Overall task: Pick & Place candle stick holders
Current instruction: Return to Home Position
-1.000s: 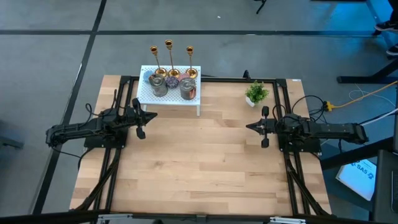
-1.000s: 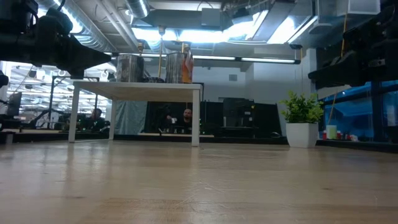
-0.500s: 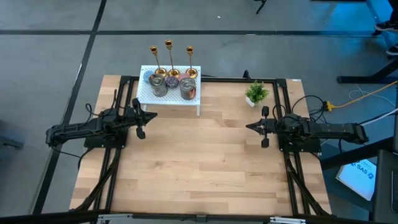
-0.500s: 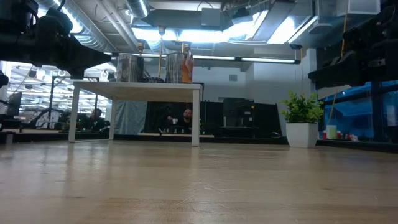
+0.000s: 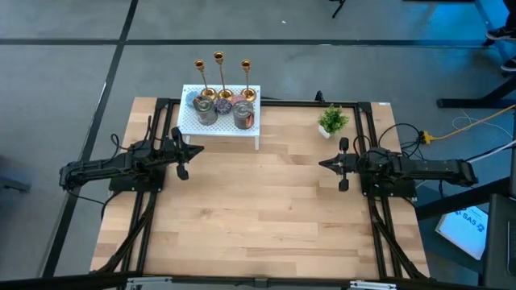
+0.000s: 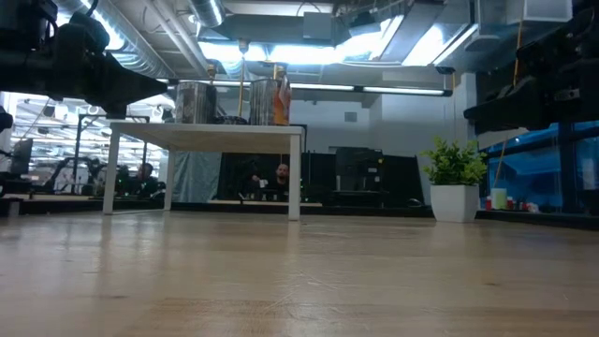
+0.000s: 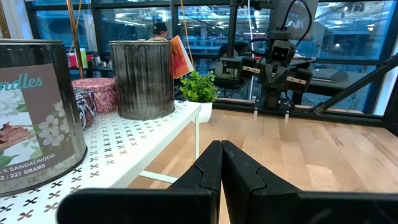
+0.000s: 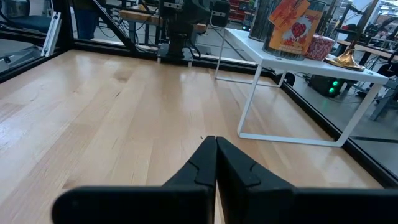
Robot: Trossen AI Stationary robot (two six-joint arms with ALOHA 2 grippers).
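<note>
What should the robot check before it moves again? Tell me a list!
1. Left gripper: jaws shut, nothing held, ok.
2. Right gripper: jaws shut, nothing held, ok.
3. Three candle stick holders upright along the white shelf's far edge: ok.
4. Two tins upright on the shelf: ok.
5. Both grippers apart from the shelf: ok.
6. Holders firmly seated: cannot tell.
</note>
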